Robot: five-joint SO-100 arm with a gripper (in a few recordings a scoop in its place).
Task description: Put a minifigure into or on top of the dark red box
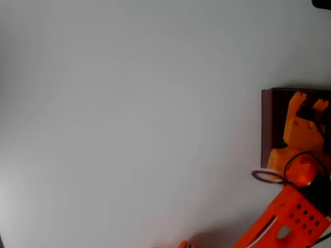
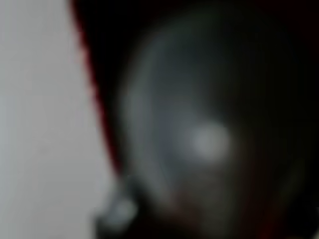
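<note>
While the pale table (image 1: 129, 119) takes up most of the overhead view, the dark red box (image 1: 267, 126) sits at about three o'clock, cut off by the right edge, its maroon left wall upright and its near-black inside facing up. From about five o'clock the orange arm (image 1: 289, 217) reaches up toward the box, with a dark cable loop (image 1: 266, 176) beside its joint. The orange gripper (image 1: 309, 106) hangs over the box's dark interior, its two fingertips pointing toward twelve o'clock. The jaws stand a little apart at the tips, and a small dark shape sits in the gap; whether that is the minifigure held between them or only the box's dark inside I cannot tell.

Seen from the wrist, everything is heavily blurred. The table (image 2: 40, 119) fills the nine o'clock side, a thin red edge of the box (image 2: 94, 99) runs down beside it, and a dark grey rounded shape with a pale spot, probably the minifigure (image 2: 209, 142), lies very close to the lens, within the box's dark area.
</note>
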